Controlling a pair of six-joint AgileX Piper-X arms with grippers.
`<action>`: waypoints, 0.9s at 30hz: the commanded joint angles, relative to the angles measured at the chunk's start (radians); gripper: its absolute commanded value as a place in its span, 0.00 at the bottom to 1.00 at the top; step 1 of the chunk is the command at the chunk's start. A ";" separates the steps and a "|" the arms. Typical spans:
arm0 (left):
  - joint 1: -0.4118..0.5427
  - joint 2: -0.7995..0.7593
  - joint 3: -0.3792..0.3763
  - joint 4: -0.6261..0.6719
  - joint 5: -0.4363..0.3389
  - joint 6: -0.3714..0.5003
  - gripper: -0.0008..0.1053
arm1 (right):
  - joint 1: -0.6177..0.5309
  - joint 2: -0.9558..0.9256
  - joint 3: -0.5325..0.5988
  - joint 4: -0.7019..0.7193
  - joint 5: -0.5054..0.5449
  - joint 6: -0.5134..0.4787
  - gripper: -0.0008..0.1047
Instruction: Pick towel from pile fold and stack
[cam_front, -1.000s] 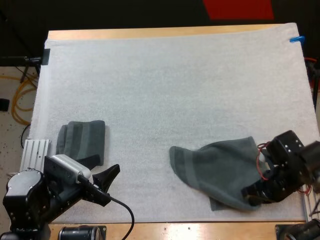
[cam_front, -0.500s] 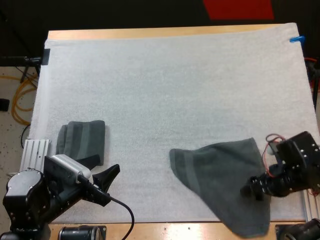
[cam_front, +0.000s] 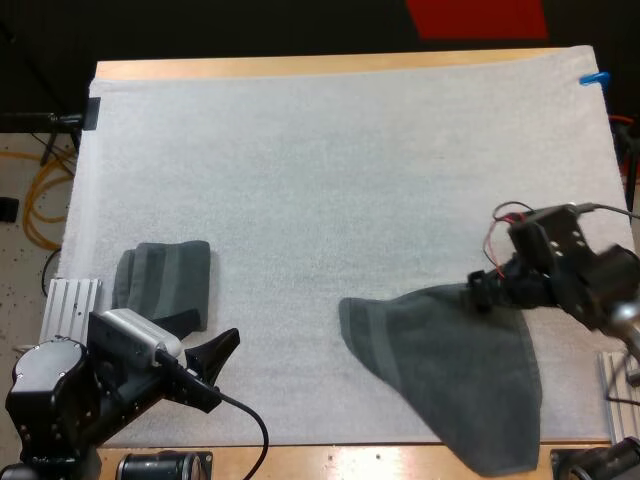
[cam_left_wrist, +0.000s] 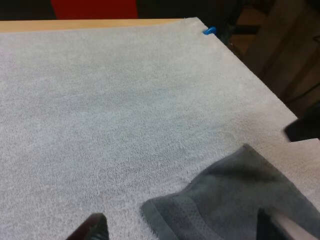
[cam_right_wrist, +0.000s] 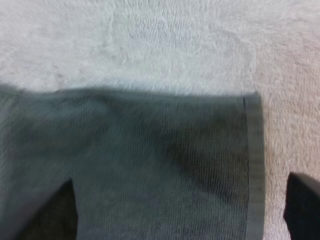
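Your right gripper hovers at the far edge of the spread towel. Its fingers stand wide apart, one over the dark grey-green cloth and one over the white mat. The spread towel lies flat at the mat's near right, with its near corner reaching past the mat's edge. Your left gripper sits at the near left with its fingers parted, holding nothing, just beside the folded towel.

We see soft, even light from above on the mat, bright and pale. Between our right fingers the towel darkens under a broad soft shadow, and a thin shadow runs along its edge just ahead of them. Ahead of our left fingers the mat looks evenly lit, greyish.
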 joint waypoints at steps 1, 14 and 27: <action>-0.008 -0.001 -0.003 -0.004 -0.005 0.000 0.57 | -0.017 0.034 -0.008 -0.024 0.005 -0.014 0.76; -0.008 -0.001 -0.003 -0.004 -0.005 0.000 0.57 | -0.192 0.298 -0.003 -0.141 -0.051 -0.067 0.52; -0.008 -0.001 -0.003 -0.004 -0.005 0.000 0.57 | -0.204 0.462 -0.003 -0.178 -0.092 -0.089 0.47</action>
